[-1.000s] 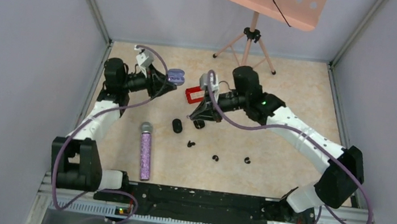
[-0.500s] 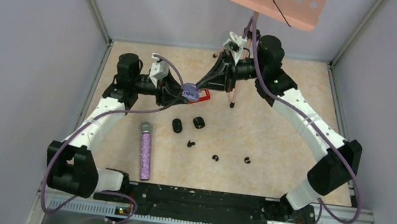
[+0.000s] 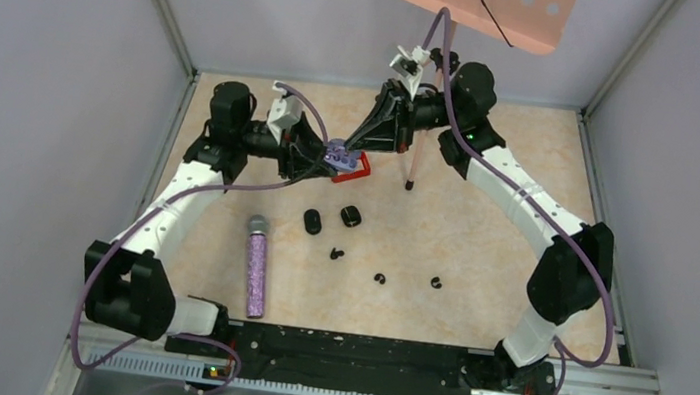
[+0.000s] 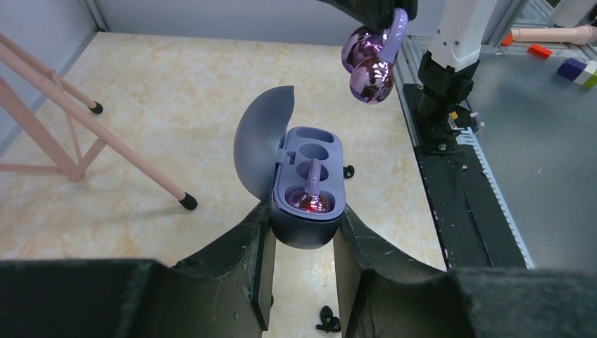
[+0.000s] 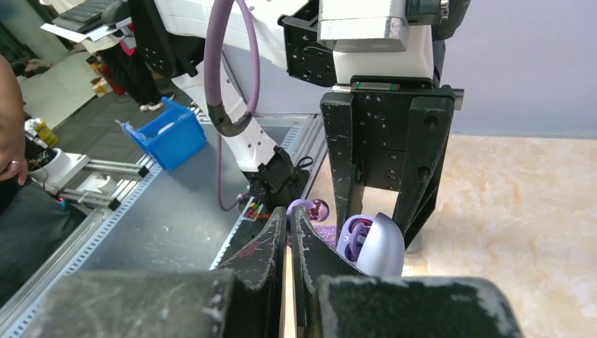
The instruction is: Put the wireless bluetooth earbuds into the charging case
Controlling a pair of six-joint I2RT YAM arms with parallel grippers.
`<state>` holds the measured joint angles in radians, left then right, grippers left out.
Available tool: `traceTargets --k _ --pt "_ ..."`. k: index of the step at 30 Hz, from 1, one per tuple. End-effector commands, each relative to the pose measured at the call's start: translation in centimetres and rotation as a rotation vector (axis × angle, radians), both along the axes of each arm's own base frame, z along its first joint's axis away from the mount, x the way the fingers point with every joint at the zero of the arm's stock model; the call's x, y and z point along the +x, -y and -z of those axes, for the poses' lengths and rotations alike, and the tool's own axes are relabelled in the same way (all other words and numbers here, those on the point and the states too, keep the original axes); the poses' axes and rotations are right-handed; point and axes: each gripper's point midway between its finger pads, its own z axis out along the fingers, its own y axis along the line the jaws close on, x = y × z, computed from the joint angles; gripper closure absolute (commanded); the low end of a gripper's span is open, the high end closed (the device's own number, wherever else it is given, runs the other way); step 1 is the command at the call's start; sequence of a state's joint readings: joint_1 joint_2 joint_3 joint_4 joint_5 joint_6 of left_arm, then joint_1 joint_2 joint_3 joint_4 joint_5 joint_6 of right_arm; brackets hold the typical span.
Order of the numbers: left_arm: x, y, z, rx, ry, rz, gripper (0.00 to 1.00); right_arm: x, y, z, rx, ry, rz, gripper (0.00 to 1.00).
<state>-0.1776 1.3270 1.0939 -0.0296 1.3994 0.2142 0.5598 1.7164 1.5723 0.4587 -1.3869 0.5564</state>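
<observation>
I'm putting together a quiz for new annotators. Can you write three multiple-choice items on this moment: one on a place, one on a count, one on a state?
1. Where is the open charging case?
A. Lying on the table.
B. Between the left tool's fingers.
C. On the music stand.

2. How many earbuds sit in the case?
A. One.
B. Two.
C. None.

3. What state is the right tool in?
A. Open and empty.
B. Shut on the case's lid.
C. Shut on a purple earbud.

Answers:
1 B: the left wrist view shows its fingers clamping the case's base.
2 A: a single seated earbud fills the near slot, and the far slot is bare.
3 C: its fingers pinch that earbud's stem above the case.
</observation>
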Motion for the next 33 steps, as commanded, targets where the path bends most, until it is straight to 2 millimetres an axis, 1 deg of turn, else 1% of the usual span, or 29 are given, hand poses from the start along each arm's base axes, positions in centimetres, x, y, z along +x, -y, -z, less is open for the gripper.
traceTargets --k 1,11,22,33 --pt "0.0 0.1 -2.7 -0.033 0.055 0.035 1.0 -0.7 1.1 -2.1 0.055 0.08 0.01 1.0" --pt "0.0 0.3 -4.4 -0.06 -0.008 0.023 1.0 -0.4 1.8 -1.8 0.071 0.093 0.055 1.0" --pt "-0.4 0.3 -4.6 -0.06 0.004 0.037 1.0 0.4 2.4 -1.8 0.083 0.111 0.096 1.0" --pt "-0.1 0.3 -5.2 -0.063 -0.002 0.03 1.0 0.8 2.3 -0.6 0.058 0.102 0.101 1.0"
